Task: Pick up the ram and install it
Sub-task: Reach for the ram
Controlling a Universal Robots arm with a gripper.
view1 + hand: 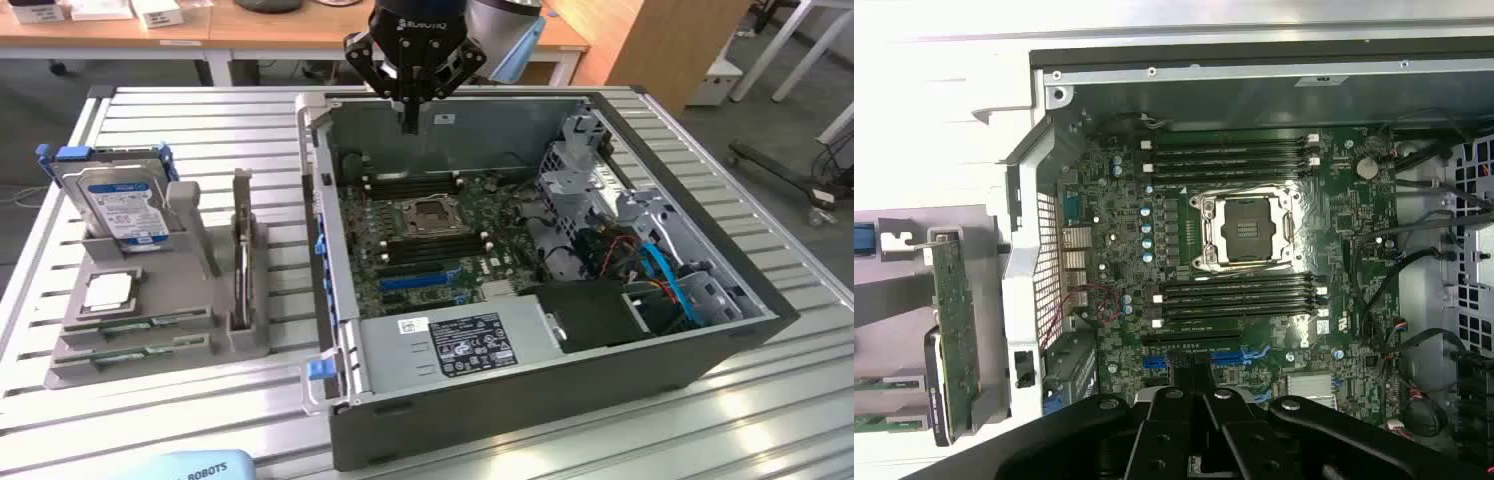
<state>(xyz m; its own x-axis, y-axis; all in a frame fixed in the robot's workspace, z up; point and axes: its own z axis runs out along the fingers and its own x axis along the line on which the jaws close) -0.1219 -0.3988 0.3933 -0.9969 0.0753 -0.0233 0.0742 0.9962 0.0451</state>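
Your gripper (411, 120) (1192, 378) hangs over the open case (534, 400) (1254, 95), above the motherboard (400, 262) (1334, 215) near the case's far wall. The fingers are pinched together with nothing between them. The ram (242, 265) (954, 320) is outside the case, sitting low in the two long slots of the grey holder (200, 345) just beside the case's blue-latched side. The hard drive (123, 205) and CPU chip (110, 290) share that holder. Inside the case, DIMM slots (1229, 155) flank the CPU socket (430, 215) (1246, 228).
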